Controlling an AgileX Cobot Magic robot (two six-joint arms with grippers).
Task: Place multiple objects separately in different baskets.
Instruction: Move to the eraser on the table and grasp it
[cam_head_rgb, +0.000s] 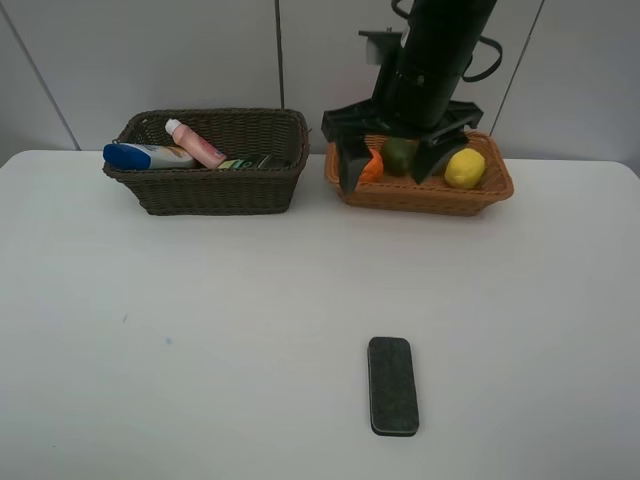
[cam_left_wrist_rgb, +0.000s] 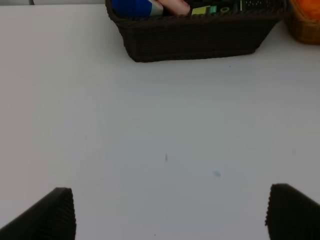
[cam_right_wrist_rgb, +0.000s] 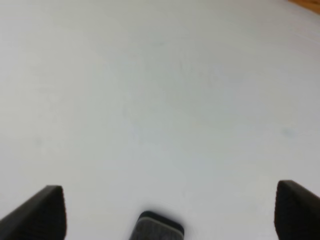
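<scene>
The dark brown basket (cam_head_rgb: 210, 190) holds a white blue-capped bottle (cam_head_rgb: 140, 156), a pink bottle (cam_head_rgb: 195, 143) and a dark bottle with a green label (cam_head_rgb: 250, 162). In the light orange-tan basket (cam_head_rgb: 430, 198) lie an orange (cam_head_rgb: 372, 168), a green avocado (cam_head_rgb: 399, 155) and a yellow lemon (cam_head_rgb: 464, 168). My right gripper (cam_head_rgb: 393, 160) hangs open above bare table in front of this basket, holding nothing. The dark eraser block (cam_head_rgb: 392, 385) lies flat near the table's front; its end shows in the right wrist view (cam_right_wrist_rgb: 157, 229). My left gripper (cam_left_wrist_rgb: 170, 215) is open and empty above bare table, well short of the dark basket (cam_left_wrist_rgb: 195, 37).
Both baskets stand side by side at the table's far edge against a pale wall. The white tabletop (cam_head_rgb: 200, 330) stretches between them and the eraser. The right arm's black body rises in front of the light basket.
</scene>
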